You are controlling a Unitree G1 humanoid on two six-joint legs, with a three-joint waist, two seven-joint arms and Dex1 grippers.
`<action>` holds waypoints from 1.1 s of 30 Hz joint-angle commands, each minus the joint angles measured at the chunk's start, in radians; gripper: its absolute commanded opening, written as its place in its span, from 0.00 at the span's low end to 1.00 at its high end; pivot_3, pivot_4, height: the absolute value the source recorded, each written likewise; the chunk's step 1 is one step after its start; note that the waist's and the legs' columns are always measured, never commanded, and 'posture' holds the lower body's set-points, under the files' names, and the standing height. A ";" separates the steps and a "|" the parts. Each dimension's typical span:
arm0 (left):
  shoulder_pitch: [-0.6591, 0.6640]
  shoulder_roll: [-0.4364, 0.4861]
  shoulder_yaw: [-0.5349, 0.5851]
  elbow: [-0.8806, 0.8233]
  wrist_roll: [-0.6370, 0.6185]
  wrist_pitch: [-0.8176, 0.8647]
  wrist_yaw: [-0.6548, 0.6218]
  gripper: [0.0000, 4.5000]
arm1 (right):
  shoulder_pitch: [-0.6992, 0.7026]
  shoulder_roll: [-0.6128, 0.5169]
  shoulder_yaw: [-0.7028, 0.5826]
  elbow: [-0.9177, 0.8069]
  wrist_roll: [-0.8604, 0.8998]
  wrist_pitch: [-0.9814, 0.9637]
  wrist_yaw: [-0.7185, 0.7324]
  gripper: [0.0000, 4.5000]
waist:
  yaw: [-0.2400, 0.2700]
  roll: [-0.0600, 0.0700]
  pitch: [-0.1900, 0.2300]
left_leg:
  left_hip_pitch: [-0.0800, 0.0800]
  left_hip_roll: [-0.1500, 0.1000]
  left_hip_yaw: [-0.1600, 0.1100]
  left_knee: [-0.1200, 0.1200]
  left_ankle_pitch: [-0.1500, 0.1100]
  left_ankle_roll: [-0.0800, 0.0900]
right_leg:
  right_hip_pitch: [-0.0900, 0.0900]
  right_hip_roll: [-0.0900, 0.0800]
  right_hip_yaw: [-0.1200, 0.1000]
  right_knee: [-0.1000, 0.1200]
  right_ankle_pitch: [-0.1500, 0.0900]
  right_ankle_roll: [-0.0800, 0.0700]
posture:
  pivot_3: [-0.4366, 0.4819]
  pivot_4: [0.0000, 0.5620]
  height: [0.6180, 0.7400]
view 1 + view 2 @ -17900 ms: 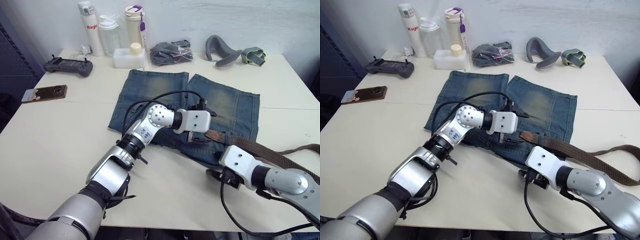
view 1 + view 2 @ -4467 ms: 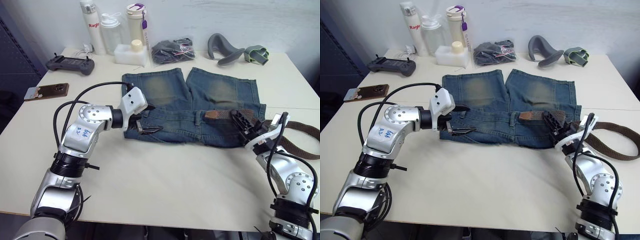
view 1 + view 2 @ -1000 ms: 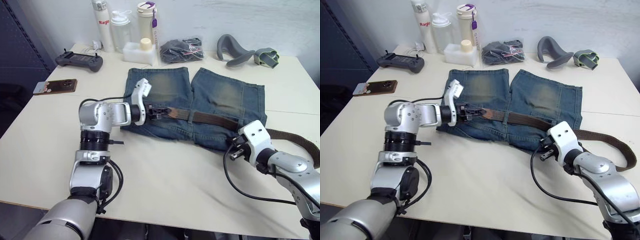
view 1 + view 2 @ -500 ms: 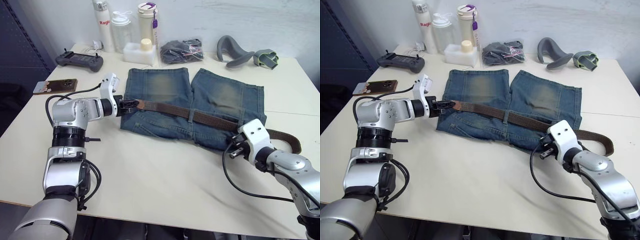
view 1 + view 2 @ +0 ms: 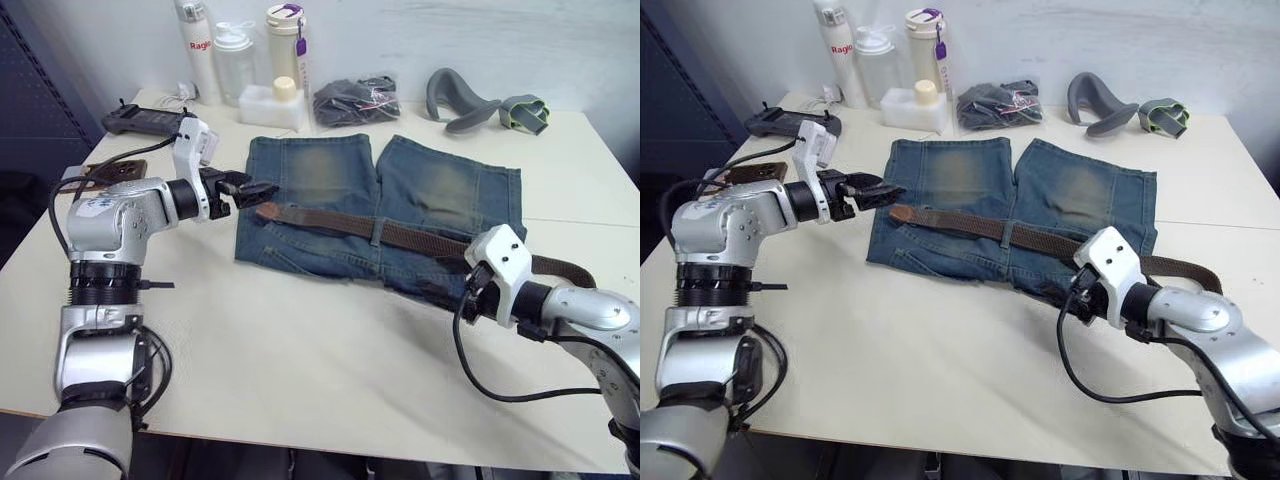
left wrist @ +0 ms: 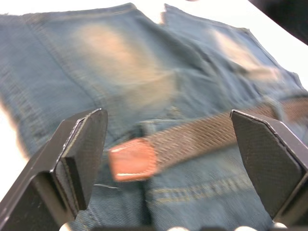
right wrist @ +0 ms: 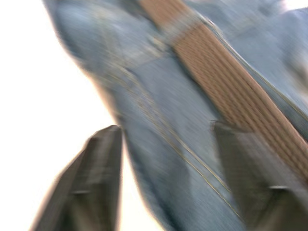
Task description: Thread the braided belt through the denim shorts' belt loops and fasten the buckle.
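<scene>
One pair of blue denim shorts [image 5: 400, 200] with two faded yellowish leg patches lies flat on the cream table [image 5: 300, 370], waistband toward the robot. One dark-brown braided belt [image 5: 420, 238] runs along the waistband under at least one blue denim belt loop [image 5: 376, 232]; its plain brown tip [image 5: 270, 212] rests on the denim at the robot's left end, and its far end curves off the shorts past the right arm. The left gripper [image 6: 168, 139] hovers just beside the tip, its two black fingers [image 6: 84, 149] spread wide and holding nothing. The right gripper [image 7: 168, 178] sits over the shorts' right edge, fingers apart, empty. Along the table's back edge stand three bottles [image 5: 240, 55], with one dark bundle in a clear bag [image 5: 350, 100] and one black controller [image 5: 145, 120].
</scene>
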State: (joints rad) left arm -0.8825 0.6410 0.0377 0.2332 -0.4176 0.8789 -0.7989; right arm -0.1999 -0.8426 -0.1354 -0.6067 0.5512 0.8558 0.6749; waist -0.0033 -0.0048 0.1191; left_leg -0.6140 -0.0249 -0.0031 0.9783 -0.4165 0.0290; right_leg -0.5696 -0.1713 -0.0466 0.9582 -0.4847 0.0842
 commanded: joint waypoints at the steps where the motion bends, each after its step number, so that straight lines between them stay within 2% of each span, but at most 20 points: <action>1: 0.041 0.097 -0.112 -0.149 0.041 -0.097 -0.170 1.00 | -0.063 -0.042 0.086 -0.023 -0.024 0.029 0.016 1.00 | 0.001 0.001 0.000 | 0.000 0.000 0.000 0.000 0.000 0.000 | 0.000 0.000 0.000 0.000 -0.001 -0.001 | 0.48 0.27 0.11; 6: 0.075 0.184 -0.179 -0.235 0.074 -0.176 -0.284 1.00 | -0.167 -0.038 0.285 0.100 -0.209 -0.005 -0.048 1.00 | 0.002 0.002 0.001 | -0.001 0.000 0.000 0.000 0.000 0.000 | 0.000 -0.001 -0.001 -0.002 -0.002 -0.004 | 0.48 0.27 0.11; 11: 0.101 0.194 -0.161 -0.288 0.055 -0.154 -0.297 1.00 | -0.222 -0.024 0.348 0.184 -0.294 -0.034 -0.046 1.00 | 0.001 0.002 0.001 | 0.000 -0.005 0.000 -0.001 0.000 0.000 | 0.000 -0.006 -0.001 0.001 -0.002 -0.004 | 0.48 0.27 0.11; 14: 0.128 0.196 -0.148 -0.302 0.048 -0.147 -0.295 1.00 | -0.149 -0.132 0.321 0.238 -0.336 -0.223 0.083 0.82 | 0.005 0.002 0.001 | -0.001 -0.005 -0.001 -0.001 0.000 0.000 | 0.000 -0.006 -0.002 0.001 -0.002 -0.003 | 0.48 0.27 0.11; 16: 0.148 0.189 -0.137 -0.316 0.030 -0.130 -0.294 1.00 | -0.083 -0.238 0.280 0.339 -0.389 -0.446 0.173 0.60 | 0.008 0.003 0.001 | -0.001 -0.009 -0.002 -0.001 0.000 0.002 | 0.000 -0.009 -0.002 0.003 -0.002 -0.003 | 0.48 0.27 0.11; 21: 0.163 0.162 -0.130 -0.331 0.016 -0.118 -0.271 1.00 | -0.069 -0.353 0.221 0.630 -0.493 -0.820 0.237 0.03 | 0.010 0.003 0.001 | -0.001 -0.018 -0.003 0.001 0.000 0.008 | 0.003 -0.015 -0.001 0.003 -0.002 -0.003 | 0.48 0.27 0.11; 27: 0.181 0.141 -0.142 -0.346 0.013 -0.118 -0.261 1.00 | -0.298 -0.364 0.282 1.121 -0.713 -1.211 0.179 0.01 | -0.002 0.004 0.001 | -0.001 -0.022 0.000 0.001 0.000 0.009 | -0.002 -0.023 -0.001 0.011 -0.002 -0.003 | 0.48 0.27 0.11; 30: 0.178 0.129 -0.147 -0.346 0.018 -0.123 -0.255 1.00 | -0.417 -0.362 0.339 1.349 -0.841 -1.311 0.108 0.01 | -0.001 0.006 0.001 | -0.002 -0.022 0.001 0.001 0.001 0.008 | -0.003 -0.025 -0.003 0.013 -0.004 -0.002 | 0.48 0.27 0.11; 33: 0.179 0.119 -0.149 -0.342 0.026 -0.133 -0.248 1.00 | -0.492 -0.349 0.363 1.490 -0.907 -1.348 0.027 0.01 | 0.001 0.007 0.001 | -0.002 -0.023 0.001 0.001 0.001 0.008 | -0.003 -0.026 -0.003 0.015 -0.006 -0.004 | 0.48 0.27 0.11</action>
State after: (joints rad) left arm -0.6946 0.7582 -0.1295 -0.0802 -0.3896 0.7599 -1.0504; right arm -0.6657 -1.1741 0.2394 0.8167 -0.3183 -0.4726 0.7462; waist -0.0027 0.0020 0.1203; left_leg -0.6159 -0.0481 -0.0026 0.9794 -0.4155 0.0368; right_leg -0.5729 -0.1974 -0.0493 0.9739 -0.4913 0.0785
